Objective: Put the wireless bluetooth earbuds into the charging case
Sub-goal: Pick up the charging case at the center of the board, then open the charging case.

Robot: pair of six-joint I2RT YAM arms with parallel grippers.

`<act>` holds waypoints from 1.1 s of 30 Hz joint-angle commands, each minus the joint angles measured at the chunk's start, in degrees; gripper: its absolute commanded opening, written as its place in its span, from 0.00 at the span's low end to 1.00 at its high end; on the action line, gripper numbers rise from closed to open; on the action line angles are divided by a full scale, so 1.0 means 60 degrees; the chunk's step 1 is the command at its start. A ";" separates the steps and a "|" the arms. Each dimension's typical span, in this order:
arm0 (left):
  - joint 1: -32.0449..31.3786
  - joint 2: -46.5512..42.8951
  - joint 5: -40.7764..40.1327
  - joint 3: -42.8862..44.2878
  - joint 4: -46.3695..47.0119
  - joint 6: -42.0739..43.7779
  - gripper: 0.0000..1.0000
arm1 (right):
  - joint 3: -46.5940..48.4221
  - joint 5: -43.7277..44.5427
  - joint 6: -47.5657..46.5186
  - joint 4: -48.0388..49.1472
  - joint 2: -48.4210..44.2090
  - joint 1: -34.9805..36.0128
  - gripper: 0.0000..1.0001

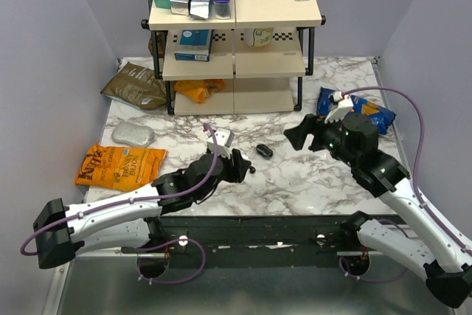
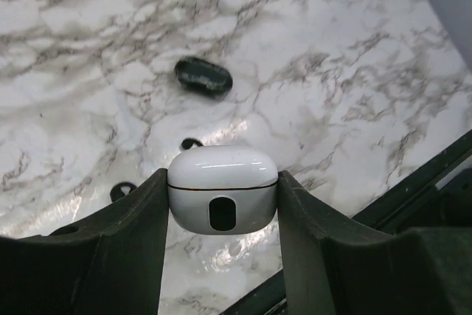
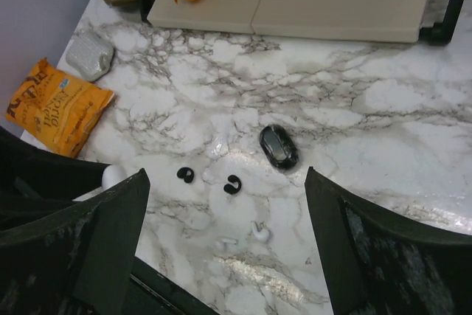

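Observation:
My left gripper point(image 2: 223, 215) is shut on a white charging case point(image 2: 223, 189), lid closed, held a little above the marble table point(image 2: 332, 108). Two tiny black earbuds point(image 2: 192, 142) point(image 2: 122, 191) lie on the table just beyond it; the right wrist view shows them point(image 3: 186, 175) point(image 3: 232, 184) side by side. Two small white stemmed buds point(image 3: 259, 232) point(image 3: 225, 242) lie nearer the table's front edge. My right gripper point(image 3: 225, 201) hangs open above this spot with nothing between its fingers. In the top view the left gripper point(image 1: 240, 166) is left of centre and the right gripper point(image 1: 304, 136) is right of it.
A black oval pod point(image 1: 264, 150) lies between the two grippers. A tiered shelf rack point(image 1: 236, 35) stands at the back. An orange chip bag point(image 1: 122, 166), a silver pouch point(image 1: 133, 134) and a brown bag point(image 1: 135, 85) lie left; a blue bag point(image 1: 361, 112) lies right.

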 commanded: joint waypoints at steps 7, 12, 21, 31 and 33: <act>-0.0048 -0.0314 0.0266 -0.2472 0.6837 0.5803 0.00 | 0.3324 0.5798 -0.1452 -0.2521 0.2644 0.1762 0.91; -0.0062 -0.0446 0.0900 -0.4129 1.0760 0.7771 0.00 | 0.2843 0.4694 -0.1144 -0.1440 0.2355 0.1837 0.94; -0.0062 -0.1047 0.2508 -0.4219 1.0186 0.8741 0.00 | 0.1421 -0.1387 -0.2010 0.0483 0.1239 0.1851 0.90; -0.0062 -0.1120 0.3799 -0.3647 0.8337 0.8580 0.00 | 0.2124 -0.1054 -0.2434 -0.0456 0.2513 0.3432 0.95; -0.0062 -0.1193 0.3800 -0.3676 0.8205 0.8594 0.00 | 0.2182 -0.0907 -0.2391 -0.0471 0.2790 0.3652 0.96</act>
